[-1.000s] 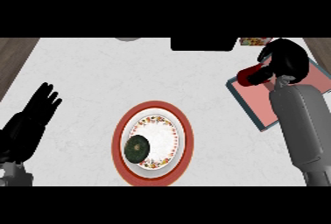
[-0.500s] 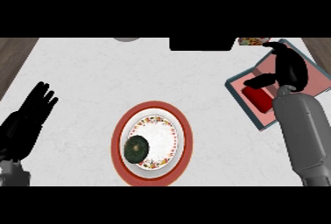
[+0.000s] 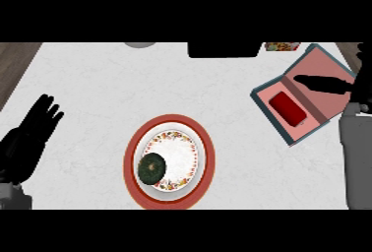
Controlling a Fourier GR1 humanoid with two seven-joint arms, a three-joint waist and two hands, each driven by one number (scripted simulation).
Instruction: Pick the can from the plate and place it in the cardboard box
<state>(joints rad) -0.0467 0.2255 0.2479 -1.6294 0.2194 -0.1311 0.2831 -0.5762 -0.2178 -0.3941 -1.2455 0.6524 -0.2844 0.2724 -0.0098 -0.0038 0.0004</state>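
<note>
A red can (image 3: 288,109) is lying on its side inside the cardboard box (image 3: 270,93), an open box with a pinkish-red inside and blue-grey rim, sitting tilted at about two o'clock on the pale marbled worktop (image 3: 94,88). The can is resting in the lower compartment of the box, just beside the inner fold.

The right robot hand (image 3: 327,84) is hovering over the upper part of the box, at roughly two o'clock from the centre of the view. Only a dark, stretched-out finger shape is showing, pointing toward nine o'clock, apart from the can and pinching nothing; its fingers are looking straight rather than curled. The grey forearm (image 3: 355,157) is running down the three o'clock edge.

The left robot hand (image 3: 33,135) is resting at nine o'clock, fingers spread and pointing toward twelve, holding nothing.

Near six o'clock a flower-rimmed white plate (image 3: 181,147) is sitting on a larger red plate (image 3: 205,162). A dark green round object (image 3: 152,167) is lying on the white plate's nine o'clock side.

At twelve o'clock a black block (image 3: 225,49) is standing along the far edge of the worktop.
</note>
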